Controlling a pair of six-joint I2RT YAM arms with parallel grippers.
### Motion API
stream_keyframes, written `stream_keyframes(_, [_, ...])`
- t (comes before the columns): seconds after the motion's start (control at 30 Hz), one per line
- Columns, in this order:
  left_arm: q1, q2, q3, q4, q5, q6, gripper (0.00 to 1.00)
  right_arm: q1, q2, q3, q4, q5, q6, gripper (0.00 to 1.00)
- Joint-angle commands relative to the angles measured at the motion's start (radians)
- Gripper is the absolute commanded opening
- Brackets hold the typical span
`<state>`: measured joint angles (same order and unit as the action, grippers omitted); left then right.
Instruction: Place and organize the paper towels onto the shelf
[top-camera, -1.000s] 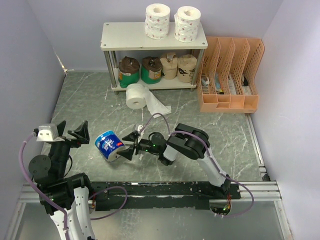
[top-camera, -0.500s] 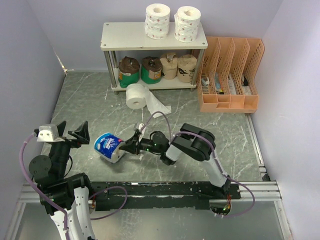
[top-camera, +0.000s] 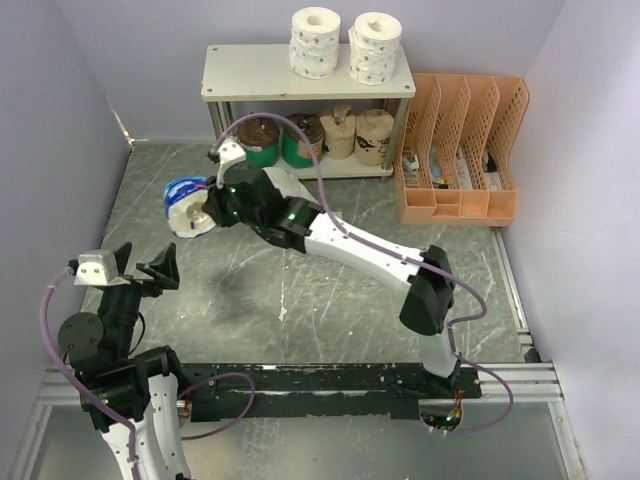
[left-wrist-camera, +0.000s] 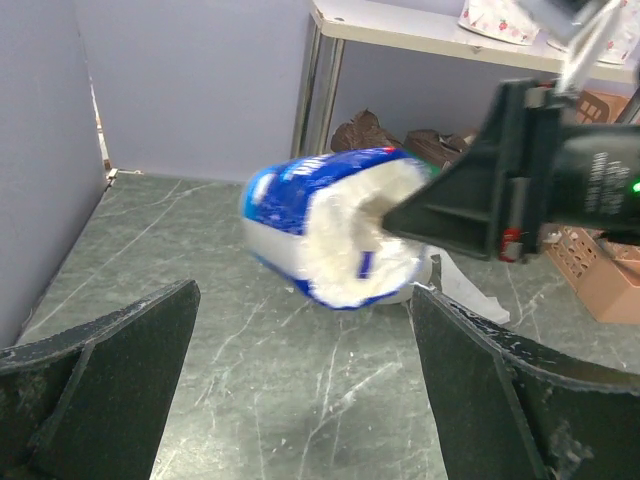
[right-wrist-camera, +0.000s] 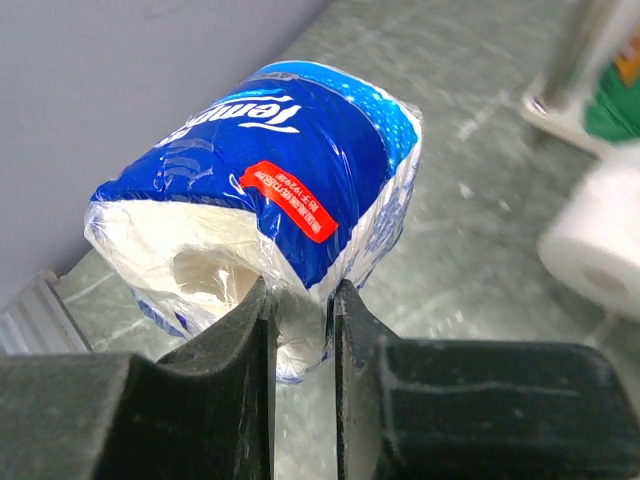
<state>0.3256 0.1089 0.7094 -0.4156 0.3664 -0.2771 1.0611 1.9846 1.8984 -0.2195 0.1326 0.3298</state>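
The blue-and-white wrapped roll (top-camera: 188, 207) is hanging in the air over the left side of the worktop. It is nearer the back edge, just in front of the left end of the shelf (top-camera: 255, 75), and it is lying on its side. The right gripper (top-camera: 212, 203) is pinching it tight. Its fingers are nearly closed together on the plastic wrap at the end of the roll. The right arm is stretching from the near edge all the way across to it.

The shelf is standing at the back edge. White patterned rolls (top-camera: 316, 42) are sitting on its top board. Green-wrapped rolls (top-camera: 302, 142) and tan rolls (top-camera: 374, 135) are sitting on its lower board. A plain white roll (right-wrist-camera: 600, 240) is lying on the worktop near the shelf leg.

The left gripper (top-camera: 143, 262) is sitting by the near left corner. Its fingers are spread wide and are holding nothing. An orange file holder (top-camera: 460, 150) is standing in the back right corner.
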Motion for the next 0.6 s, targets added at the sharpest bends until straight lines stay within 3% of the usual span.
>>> stream_keyframes(0.0, [0.008, -0.02, -0.002, 0.011, -0.025, 0.005, 0.99, -0.02, -0.131, -0.021, -0.34, 0.155, 0.175, 0.0])
stream_keyframes(0.1, [0.006, -0.025, -0.002, 0.007, -0.041, 0.003, 0.99, -0.098, -0.301, -0.229, -0.079, -0.003, 0.306, 0.0])
stream_keyframes(0.13, [0.005, -0.027, -0.004, 0.007, -0.04, 0.005, 0.99, -0.141, -0.317, -0.231, -0.056, -0.036, 0.355, 0.0])
stream_keyframes(0.23, [0.003, -0.031, -0.008, 0.012, -0.039, 0.007, 0.99, -0.237, -0.165, 0.148, -0.346, 0.058, 0.448, 0.0])
stream_keyframes(0.3, [0.002, -0.034, -0.007, 0.009, -0.044, 0.005, 0.99, -0.28, -0.073, 0.359, -0.449, 0.13, 0.496, 0.0])
stream_keyframes(0.47, [-0.001, -0.041, -0.013, 0.008, -0.044, 0.007, 0.99, -0.371, -0.065, 0.372, -0.271, 0.139, 0.655, 0.0])
stream_keyframes(0.57, [0.0, -0.048, -0.027, 0.027, -0.005, 0.018, 0.99, -0.403, 0.017, 0.553, -0.319, 0.183, 0.731, 0.0])
